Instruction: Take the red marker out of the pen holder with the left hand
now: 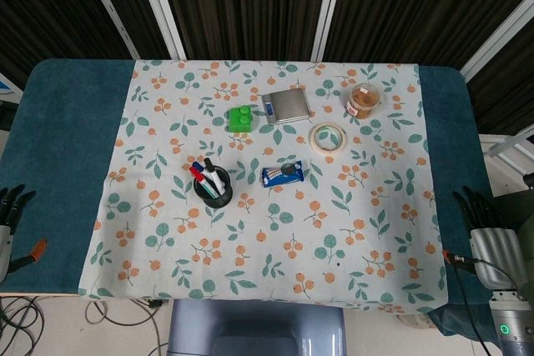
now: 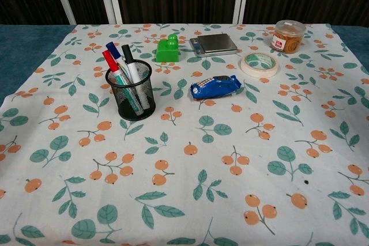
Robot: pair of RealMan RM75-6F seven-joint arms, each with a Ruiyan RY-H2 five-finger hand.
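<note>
A black mesh pen holder stands on the floral cloth, left of centre. Several markers lean in it: the red marker sits on the left side, beside a blue-capped one and a black-capped one. My left hand hangs at the table's far left edge, well away from the holder, fingers apart and holding nothing. My right hand rests at the far right edge, fingers spread and empty. Neither hand shows in the chest view.
Behind the holder are a green block, a small scale, a tape roll and a snack jar. A blue packet lies right of the holder.
</note>
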